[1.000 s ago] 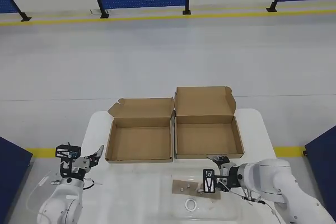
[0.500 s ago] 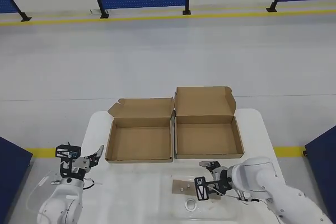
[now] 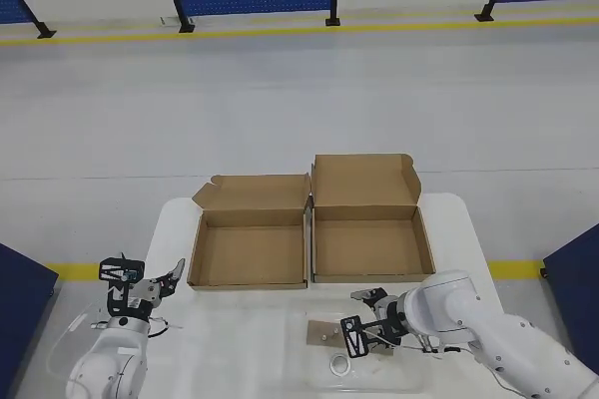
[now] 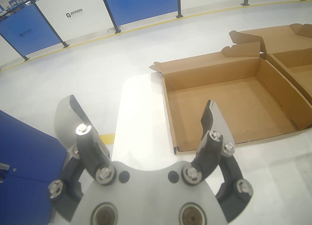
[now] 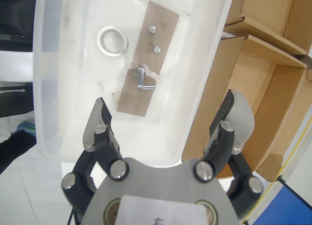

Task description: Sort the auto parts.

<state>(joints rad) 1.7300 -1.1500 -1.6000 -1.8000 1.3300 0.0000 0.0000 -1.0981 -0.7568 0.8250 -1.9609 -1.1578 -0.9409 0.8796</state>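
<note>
Above clear tub (image 5: 70, 69), right pincer (image 5: 165, 99) spread; bracket (image 5: 142, 82) on brown card (image 5: 162, 19).

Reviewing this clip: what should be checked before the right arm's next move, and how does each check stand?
1. Right gripper open and unloaded: ok, fingers spread above the clear bin.
2. Parts separated for a clean grasp: ok. The metal ring lies beside the cardboard strip; the L-shaped bracket and two bolts lie apart on it.
3. Left cardboard box and right cardboard box open and empty: ok.
4. Left gripper out of the way: ok, open at the table's left edge.
5. Which part is targeted: cannot tell.
</note>
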